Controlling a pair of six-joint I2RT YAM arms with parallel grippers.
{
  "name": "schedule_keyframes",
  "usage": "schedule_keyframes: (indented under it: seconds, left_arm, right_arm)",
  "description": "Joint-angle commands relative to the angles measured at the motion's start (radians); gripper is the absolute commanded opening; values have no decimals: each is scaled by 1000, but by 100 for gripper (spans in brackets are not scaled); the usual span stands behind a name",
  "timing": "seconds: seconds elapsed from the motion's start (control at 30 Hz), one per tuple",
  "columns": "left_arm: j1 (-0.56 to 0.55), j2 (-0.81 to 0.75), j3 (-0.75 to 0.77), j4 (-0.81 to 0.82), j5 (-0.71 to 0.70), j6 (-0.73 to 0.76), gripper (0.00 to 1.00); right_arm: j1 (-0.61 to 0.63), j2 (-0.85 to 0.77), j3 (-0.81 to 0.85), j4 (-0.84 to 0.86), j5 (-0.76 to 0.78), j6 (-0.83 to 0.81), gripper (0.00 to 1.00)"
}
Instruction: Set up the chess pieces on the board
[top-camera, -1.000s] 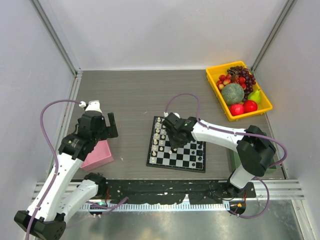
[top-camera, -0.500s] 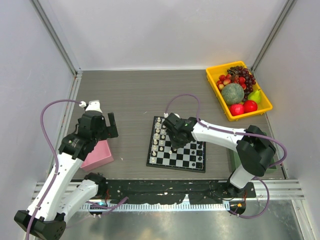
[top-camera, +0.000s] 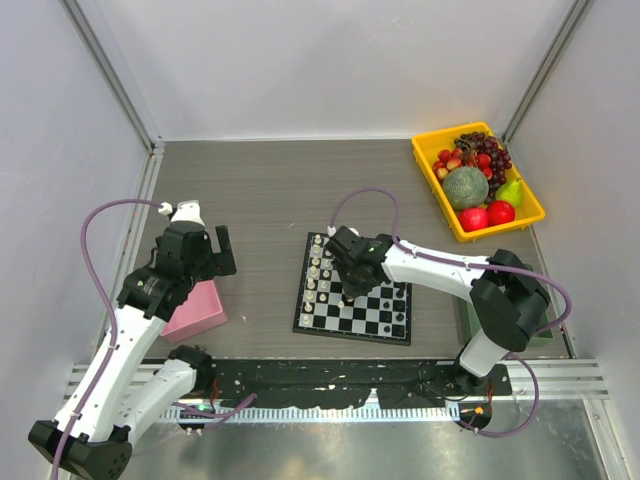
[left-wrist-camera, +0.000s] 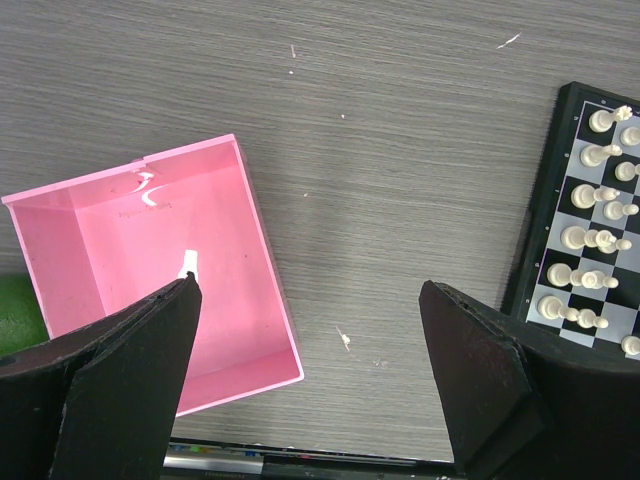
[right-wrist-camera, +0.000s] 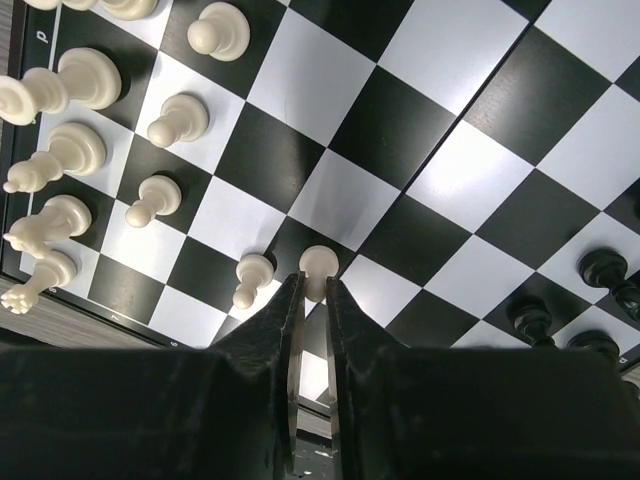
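Observation:
The board (top-camera: 380, 322) lies at the table's middle, with white chess pieces (top-camera: 316, 270) in its left columns and black ones (top-camera: 400, 318) at its right edge. My right gripper (top-camera: 346, 288) is low over the board's left half. In the right wrist view it (right-wrist-camera: 312, 285) is shut on a white pawn (right-wrist-camera: 319, 263), next to another white pawn (right-wrist-camera: 254, 272). My left gripper (top-camera: 222, 254) hangs open and empty above the bare table. In its wrist view (left-wrist-camera: 310, 380) it sits between the pink box (left-wrist-camera: 262, 250) and the board (left-wrist-camera: 548, 200). Nothing lies in the box.
A yellow tray (top-camera: 436, 186) of fruit stands at the back right. The pink box (top-camera: 196, 312) sits left of the board. A green object (top-camera: 546, 336) lies under the right arm, and another green thing (left-wrist-camera: 14, 312) lies beside the box. Black pieces (right-wrist-camera: 604, 270) stand along the board's right side.

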Motion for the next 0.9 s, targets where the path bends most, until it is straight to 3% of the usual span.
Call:
schedule_keyframes:
  seconds: [0.0, 0.43, 0.87]
  left_arm:
    - [4, -6, -1, 36, -6, 6, 99]
    - [6, -23, -6, 33, -7, 6, 99]
    - [4, -21, -3, 30, -9, 3, 99]
  right_arm:
    - [-1, -10, 38, 4, 18, -14, 15]
    - [13, -72, 118, -62, 63, -36, 11]
    - [163, -19, 142, -25, 43, 40, 11]
